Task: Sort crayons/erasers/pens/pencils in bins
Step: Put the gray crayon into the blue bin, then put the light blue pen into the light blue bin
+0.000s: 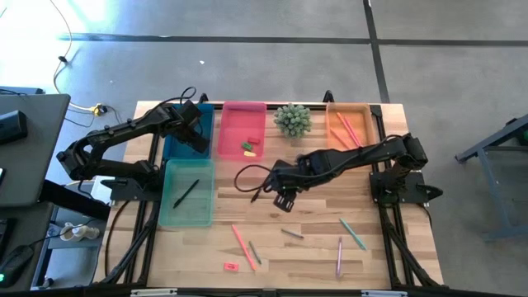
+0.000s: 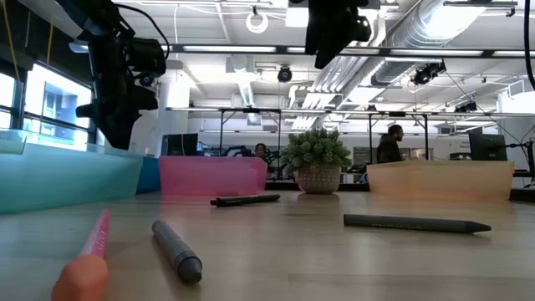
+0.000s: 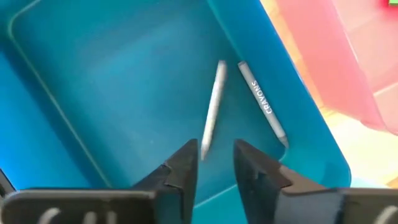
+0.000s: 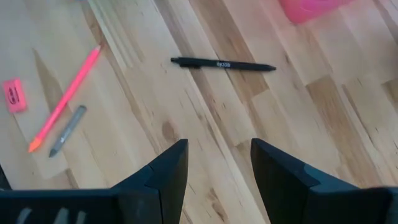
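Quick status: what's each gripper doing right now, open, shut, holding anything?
Left gripper: over the blue bin, jaws slightly apart, holding nothing; two grey crayons lie in the bin below.
Right gripper: open and empty, above the table near a black pen.

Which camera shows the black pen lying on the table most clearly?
The right wrist view: the black pen lies whole on bare wood ahead of the open right gripper, with even its print showing. The high view shows only a dark sliver beside that gripper. The low view shows it side-on. The left wrist view misses it.
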Controlling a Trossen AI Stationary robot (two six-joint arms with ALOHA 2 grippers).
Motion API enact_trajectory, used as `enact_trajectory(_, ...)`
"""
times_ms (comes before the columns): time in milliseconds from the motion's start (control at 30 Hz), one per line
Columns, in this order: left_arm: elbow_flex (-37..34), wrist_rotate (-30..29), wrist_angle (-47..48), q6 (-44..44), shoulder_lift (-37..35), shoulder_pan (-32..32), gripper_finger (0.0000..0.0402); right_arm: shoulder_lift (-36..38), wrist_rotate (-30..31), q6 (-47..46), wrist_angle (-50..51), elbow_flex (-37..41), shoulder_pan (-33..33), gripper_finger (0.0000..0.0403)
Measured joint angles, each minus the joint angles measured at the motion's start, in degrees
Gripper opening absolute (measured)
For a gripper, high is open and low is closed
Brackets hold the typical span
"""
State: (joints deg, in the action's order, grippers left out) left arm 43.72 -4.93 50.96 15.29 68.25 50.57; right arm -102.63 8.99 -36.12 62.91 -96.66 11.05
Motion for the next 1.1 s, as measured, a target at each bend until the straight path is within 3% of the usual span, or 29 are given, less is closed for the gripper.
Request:
enact_trajectory(200, 0.01, 0.01, 0.0, 0.13, 0.0, 0.02, 0.0152, 0.0, 0.02, -0.05, 8.16, 0.0, 0.0, 0.0167)
enact_trajectory(333, 0.52, 1.25, 0.22, -0.67, 0.0, 0.04, 0.0172, 0.0, -0.14, -0.08, 12.05, 0.0, 0.0, 0.0167)
enact_trajectory(800, 10.52, 2.82, 2.18, -5.0, 0.0, -0.01, 0.0168, 0.0, 1.39, -3.76, 24.16, 0.0, 0.05, 0.0167)
enact_trajectory(1100, 11.91, 2.84, 2.25, -7.35, 0.0, -0.01, 0.0168, 0.72, 3.06, -7.78, 27.19, 0.09, 2.64, 0.0167)
